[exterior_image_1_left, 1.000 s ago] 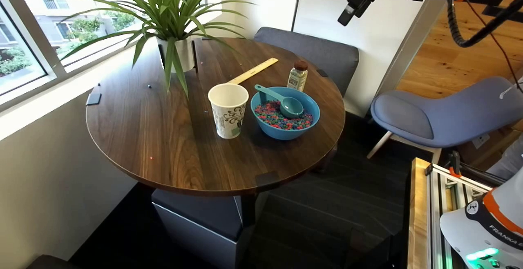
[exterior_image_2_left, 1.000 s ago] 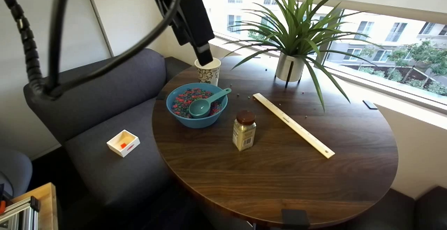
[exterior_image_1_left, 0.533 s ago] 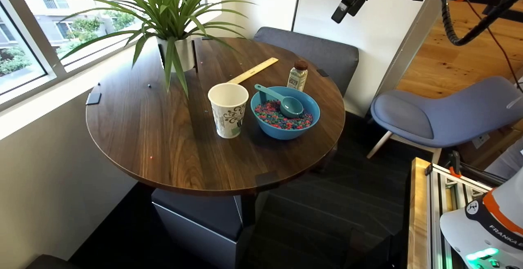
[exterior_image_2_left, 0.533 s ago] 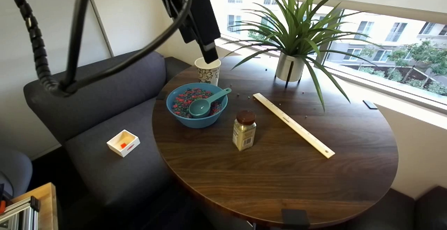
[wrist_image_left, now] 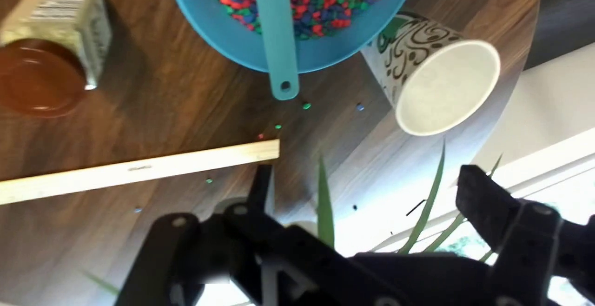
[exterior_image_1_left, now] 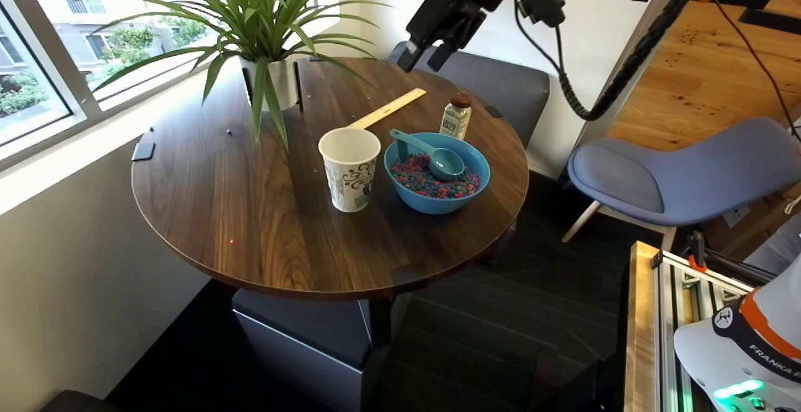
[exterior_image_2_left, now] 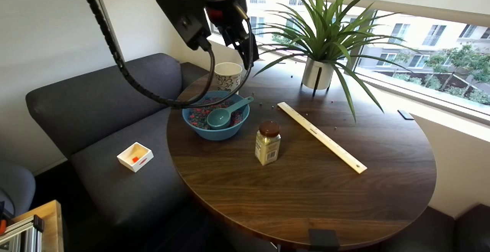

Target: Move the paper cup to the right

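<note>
The cream-white tapered paper cup [exterior_image_1_left: 349, 177] with dark scroll print stands upright on the round dark-brown wooden table [exterior_image_1_left: 263, 224], near the centre of the frame in an exterior view. The wide blue bowl [exterior_image_1_left: 425, 205] stands just to its right in that frame and contains small red, green and blue pellets [wrist_image_left: 325, 3]; a teal measuring scoop [exterior_image_1_left: 447, 164] rests on them, its handle extending past the rim. Contact between cup and bowl cannot be confirmed, as the bowl overlaps the cup's base in the wrist view. The black two-finger gripper [exterior_image_1_left: 422, 61] is at the upper centre of the same exterior frame, raised above the table and well apart from the cup. Its fingers are spread apart; in the wrist view they extend up from the lower edge, at lower centre and lower right, with the cup at upper right. In an exterior view, a square brown-capped jar [exterior_image_2_left: 268, 147] stands upright near the centre; a pale wooden ruler [exterior_image_2_left: 321, 137] lies flat to its right; a long-leaved green plant [exterior_image_2_left: 329, 37] in a silvery pot [exterior_image_2_left: 311, 71] occupies the upper right. A small open white box [exterior_image_2_left: 126, 162] rests on the dark grey upholstered bench [exterior_image_2_left: 153, 190] at left.
</note>
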Robot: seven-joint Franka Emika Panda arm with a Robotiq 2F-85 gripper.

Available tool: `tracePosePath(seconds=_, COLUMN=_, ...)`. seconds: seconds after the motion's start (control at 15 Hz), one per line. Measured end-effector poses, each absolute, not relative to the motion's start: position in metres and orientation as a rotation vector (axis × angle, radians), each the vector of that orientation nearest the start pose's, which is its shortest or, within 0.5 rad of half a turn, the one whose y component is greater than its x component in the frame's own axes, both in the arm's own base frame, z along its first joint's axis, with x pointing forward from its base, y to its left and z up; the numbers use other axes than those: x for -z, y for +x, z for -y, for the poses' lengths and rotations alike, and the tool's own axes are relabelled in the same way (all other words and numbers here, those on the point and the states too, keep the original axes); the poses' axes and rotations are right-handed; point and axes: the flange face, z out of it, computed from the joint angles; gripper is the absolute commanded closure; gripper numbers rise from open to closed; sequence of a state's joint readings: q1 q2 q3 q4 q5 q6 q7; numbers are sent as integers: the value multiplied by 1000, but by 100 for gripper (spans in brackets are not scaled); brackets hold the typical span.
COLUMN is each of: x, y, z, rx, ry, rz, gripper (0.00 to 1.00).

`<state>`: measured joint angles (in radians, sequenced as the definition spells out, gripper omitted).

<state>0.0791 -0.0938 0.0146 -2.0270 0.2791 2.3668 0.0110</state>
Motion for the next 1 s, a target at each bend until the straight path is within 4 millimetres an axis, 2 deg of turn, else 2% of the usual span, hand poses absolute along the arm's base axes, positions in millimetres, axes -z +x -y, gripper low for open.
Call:
tracePosePath(seconds=0.13, x=-522, y=586, z=-78, rx=568, ry=-2812, rz=-54, gripper=0)
tracePosePath(seconds=0.2, x=-517, y=596, z=-86, rx=558, ry=-2808, rz=-39, gripper=4)
tracePosePath(seconds=0.33, x=-510, y=612, z=-97, rx=514, ry=-2808, rz=-14, gripper=20)
tracePosePath(seconds=0.4, x=-506, y=618, z=-102, rx=475, ry=-2810, rz=-1, gripper=22)
tracePosePath(seconds=0.47, x=-503, y=623, z=-107, rx=435, ry=-2813, rz=14, gripper=34)
tracePosePath(seconds=0.6, x=-499, y=630, z=-116, rx=362, ry=-2815, rz=44, gripper=41)
tracePosePath(seconds=0.67, x=-496, y=634, z=-120, rx=331, ry=-2816, rz=56, gripper=50)
tracePosePath(seconds=0.93, x=-484, y=643, z=-127, rx=215, ry=-2822, rz=84, gripper=44)
tracePosePath(seconds=1.0, x=-480, y=644, z=-127, rx=191, ry=-2824, rz=85, gripper=49)
